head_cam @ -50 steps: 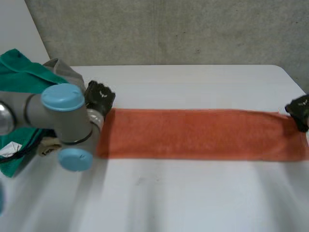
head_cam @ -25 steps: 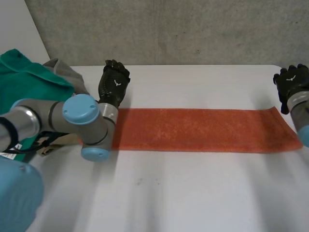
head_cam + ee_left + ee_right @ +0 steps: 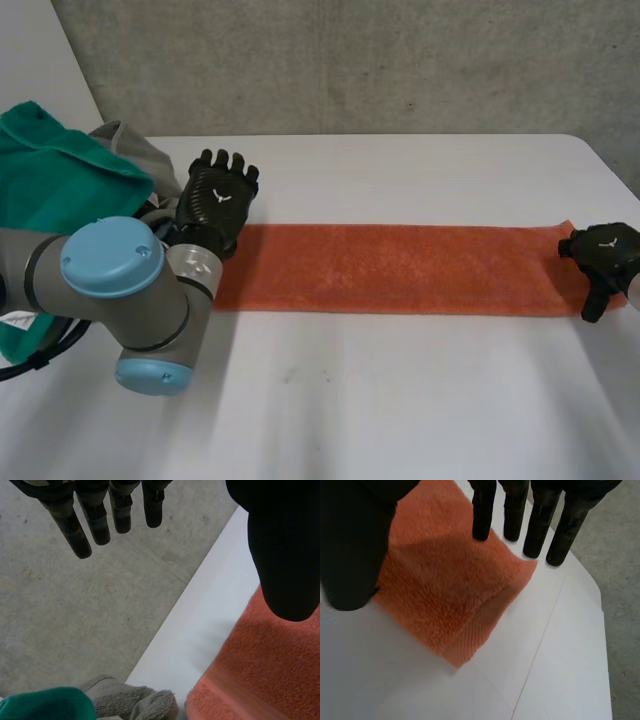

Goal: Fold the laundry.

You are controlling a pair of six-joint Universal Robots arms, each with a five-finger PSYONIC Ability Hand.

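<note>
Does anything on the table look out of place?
Nothing stands out: the orange towel lies flat, left hand and right hand open at its ends, green cloth and grey cloth heaped aside.

Orange terry towel (image 3: 400, 268): a long narrow strip, lay flat and spread lengthwise across the white table (image 3: 400, 400), with a woven band at each short end. Green cloth (image 3: 45, 170) and grey cloth (image 3: 135, 148): bunched together, heaped just beyond the towel's left end.

Head overhead, wrists close above towel (image 3: 400, 268)
</note>
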